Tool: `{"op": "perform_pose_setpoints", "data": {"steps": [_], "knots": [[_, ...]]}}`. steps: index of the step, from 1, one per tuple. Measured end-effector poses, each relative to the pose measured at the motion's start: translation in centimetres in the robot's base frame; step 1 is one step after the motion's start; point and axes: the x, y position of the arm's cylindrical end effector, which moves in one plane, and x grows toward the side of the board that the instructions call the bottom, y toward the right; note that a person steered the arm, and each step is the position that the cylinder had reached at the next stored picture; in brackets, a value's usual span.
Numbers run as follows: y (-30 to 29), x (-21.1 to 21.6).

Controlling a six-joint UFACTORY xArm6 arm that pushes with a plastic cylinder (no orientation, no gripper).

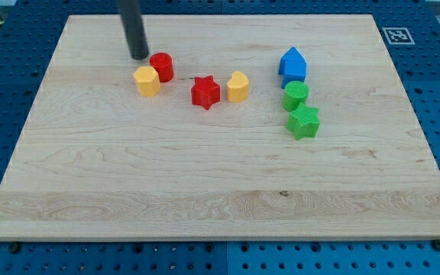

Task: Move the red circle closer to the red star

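My tip (139,56) rests on the desk (205,176) just left of the red circle (161,67), which touches the yellow block (147,80), red star (205,92) near to its right; no claw shows.

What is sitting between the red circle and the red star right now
Nothing. In the camera view, only bare wood separates the red circle from the red star. The yellow block sits just below-left of the circle, off that line. My tip is at the circle's left.
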Motion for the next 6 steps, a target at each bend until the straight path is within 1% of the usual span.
{"op": "perform_pose_setpoints", "data": {"steps": [2,3,4,6], "knots": [[0.0,0.0],[2.2,0.0],[4.4,0.5],[4.7,2.7]]}}
